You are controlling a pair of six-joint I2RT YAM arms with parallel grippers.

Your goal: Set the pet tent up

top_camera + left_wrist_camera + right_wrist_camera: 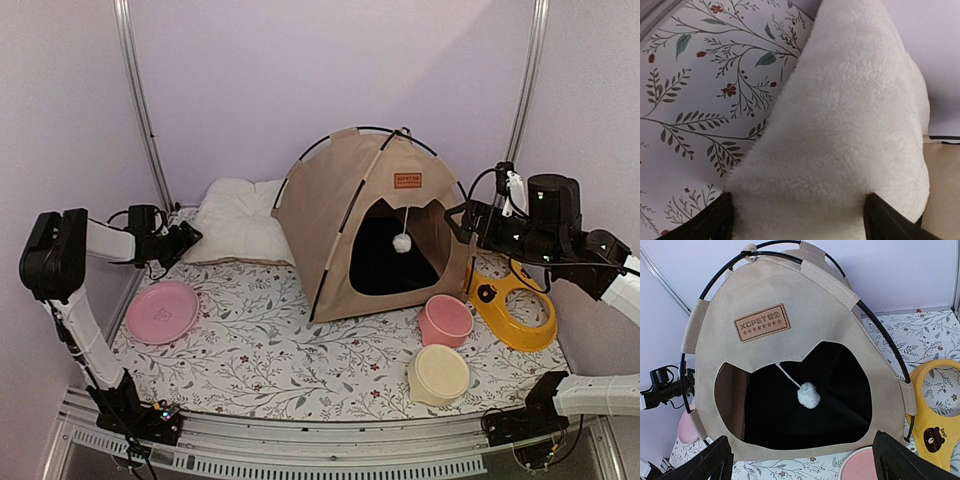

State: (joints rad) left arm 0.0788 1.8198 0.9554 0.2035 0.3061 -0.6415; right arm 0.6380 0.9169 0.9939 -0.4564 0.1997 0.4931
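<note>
The pet tent (345, 215) stands upright at the middle back of the table, its tan fabric stretched over thin black poles (315, 148). Its brown label (762, 322), cat-head doorway (790, 415) and white pom-pom (808, 395) face the right wrist camera. My right gripper (465, 222) is open and empty just right of the tent; in its wrist view (802, 445) the jaws stand wide apart in front of the doorway. My left gripper (185, 240) is open at the left edge of the cream cushion (240, 220). In its wrist view (797, 200) the fluffy cushion (850, 125) lies between the spread fingers.
A pink plate (162, 311) lies front left. A pink bowl (446, 320) and a cream bowl (438, 374) sit front right, beside a yellow bowl stand (515, 305). A floral mat (280, 340) covers the table. Walls and metal posts close the back and sides.
</note>
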